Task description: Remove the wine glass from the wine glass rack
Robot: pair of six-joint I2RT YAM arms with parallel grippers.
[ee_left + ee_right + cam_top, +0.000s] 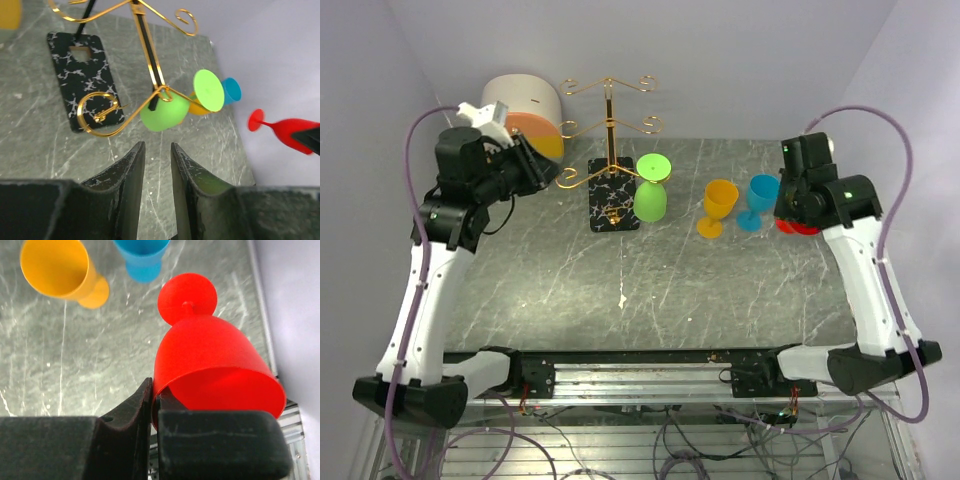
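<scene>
Hanging upside down from a lower curled arm on the right side of the wine glass rack [610, 130], a green wine glass [651, 197] has its foot caught in the gold wire and its bowl just beside the rack's black marble base [610, 205]. The left gripper [157, 147] sits left of the rack near that tier, released, with a narrow gap between its fingers and nothing in it, apart from the green glass. Further right on the grey veined surface [620, 300] stand an orange glass [718, 208] and a blue glass [758, 200], close together. The right gripper [154, 392] is clenched on the rim of a red wine glass [215, 365] near the right edge of the surface, bowl opening toward the gripper and foot pointing left; the glass is held well clear of the surface. A round white-and-orange drawer box [525, 110] sits in the far left corner.
</scene>
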